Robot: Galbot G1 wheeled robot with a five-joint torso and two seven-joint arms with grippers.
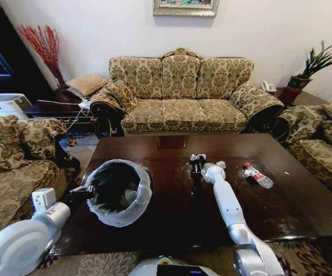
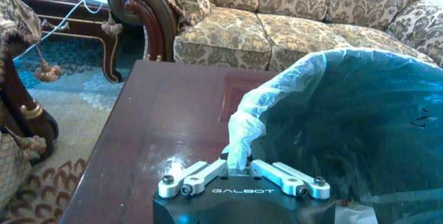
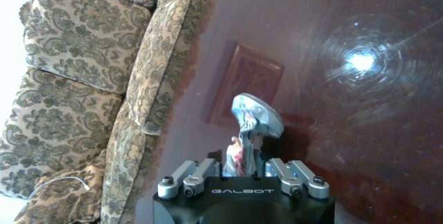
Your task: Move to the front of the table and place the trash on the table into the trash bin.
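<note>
While the glossy dark brown table (image 1: 304, 201) is spread before the robot, the right gripper (image 1: 197, 160) is held above the middle of its top, near the square inlay (image 1: 171, 141). Its fingers are closed on a crinkled silvery wrapper (image 3: 249, 130) with red marks, which is seen in the right wrist view standing up out of the grip. The left gripper (image 2: 239, 169) is positioned at the table's left part, where the rim of the trash bin (image 1: 119, 192) is pinched between its closed fingers, with the white bag liner (image 2: 277, 92) folded over that rim. The bin, round and black, is seen with its mouth turned up, over the left part of the table top. A clear plastic bottle (image 1: 257, 175) with a red cap is lying on its side on the table, to the right of the right gripper and apart from it. A 3-seat patterned sofa (image 1: 180, 92) is placed beyond the far edge of the table.
</note>
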